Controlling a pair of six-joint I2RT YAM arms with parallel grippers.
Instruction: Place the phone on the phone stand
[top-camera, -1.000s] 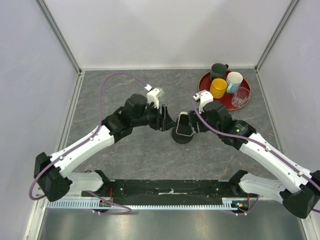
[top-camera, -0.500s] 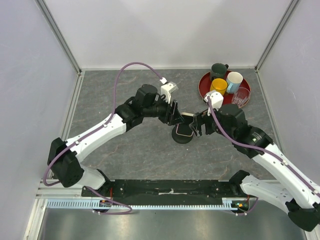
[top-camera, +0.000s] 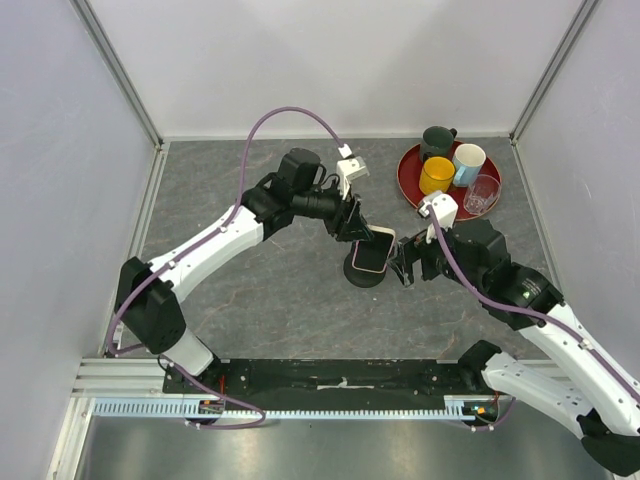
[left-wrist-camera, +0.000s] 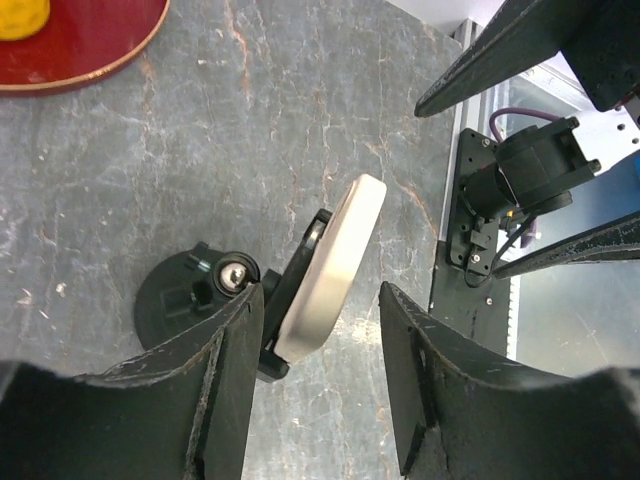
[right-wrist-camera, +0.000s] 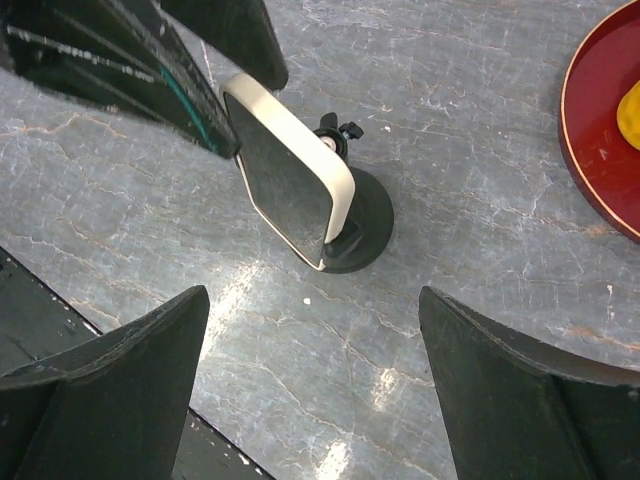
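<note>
**Phone seated on stand, both hands open**

The left hand (top-camera: 356, 224) is half open at the upper edge of the phone (right-wrist-camera: 290, 182), with nothing gripped. The right hand (top-camera: 404, 264) is likewise open and empty, close by. The phone is leaned on the phone stand (right-wrist-camera: 368, 236) on the table (top-camera: 260, 292).

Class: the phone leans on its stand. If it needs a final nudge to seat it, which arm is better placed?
Probably the left: the left gripper is open, with fingers either side of the phone on the phone stand. The right gripper, also open, sits back from it.
</note>
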